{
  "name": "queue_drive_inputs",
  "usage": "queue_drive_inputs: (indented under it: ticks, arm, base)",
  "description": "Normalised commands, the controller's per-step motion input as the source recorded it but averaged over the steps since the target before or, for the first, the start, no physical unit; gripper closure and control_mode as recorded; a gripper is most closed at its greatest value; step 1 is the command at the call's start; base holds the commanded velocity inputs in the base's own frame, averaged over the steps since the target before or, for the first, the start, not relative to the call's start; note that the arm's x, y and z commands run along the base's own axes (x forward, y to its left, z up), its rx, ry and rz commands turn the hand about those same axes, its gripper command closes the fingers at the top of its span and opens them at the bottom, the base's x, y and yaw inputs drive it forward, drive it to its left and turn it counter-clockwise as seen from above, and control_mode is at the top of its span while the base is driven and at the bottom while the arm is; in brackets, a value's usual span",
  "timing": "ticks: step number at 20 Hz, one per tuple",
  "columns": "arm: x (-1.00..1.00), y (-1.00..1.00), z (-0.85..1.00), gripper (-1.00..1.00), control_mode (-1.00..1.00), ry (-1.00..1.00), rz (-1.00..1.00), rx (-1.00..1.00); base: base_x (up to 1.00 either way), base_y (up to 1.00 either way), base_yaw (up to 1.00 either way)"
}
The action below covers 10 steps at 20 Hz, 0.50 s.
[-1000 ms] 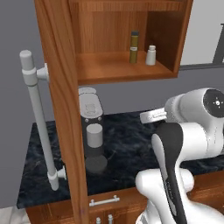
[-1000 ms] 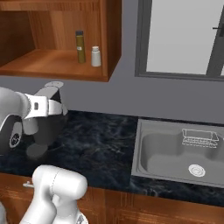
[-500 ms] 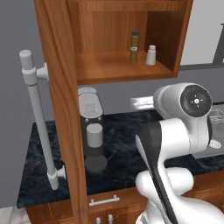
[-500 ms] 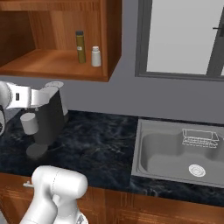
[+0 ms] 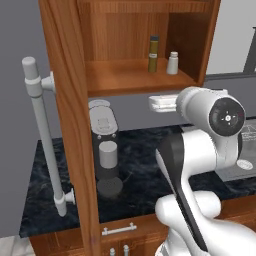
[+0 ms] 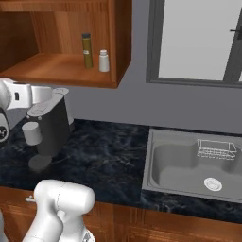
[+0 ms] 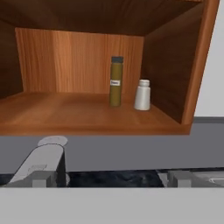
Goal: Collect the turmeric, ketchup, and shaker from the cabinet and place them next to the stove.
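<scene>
Materials and finish: cabinet, worktop, sink

Cabinet (image 7: 78, 111) reddish-brown wood, visible grain, satin sheen; its bar handle (image 5: 44, 135) smooth matt grey; worktop (image 6: 104, 160) dark marbled stone, polished; sink (image 6: 189, 163) dull grey metal; shaker (image 7: 142, 95) smooth whitish plastic look; coffee machine (image 5: 104, 150) matt grey.

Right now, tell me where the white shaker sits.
The shaker stands on the open cabinet's shelf toward its right wall, just right of the taller olive bottle, above the coffee machine.
</scene>
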Motion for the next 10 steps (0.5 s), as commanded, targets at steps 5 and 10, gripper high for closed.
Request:
queue_drive_inputs:
  ticks: [5, 10]
  arm:
    - [0.04, 0.0, 0.3, -1.0, -1.0, -0.07, 0.0, 0.0]
    - [0.0, 0.0, 0.24, -1.0, -1.0, -0.03, 0.0, 0.01]
  base:
    - [0.0, 0.0, 0.0]
    - [0.0, 0.0, 0.0]
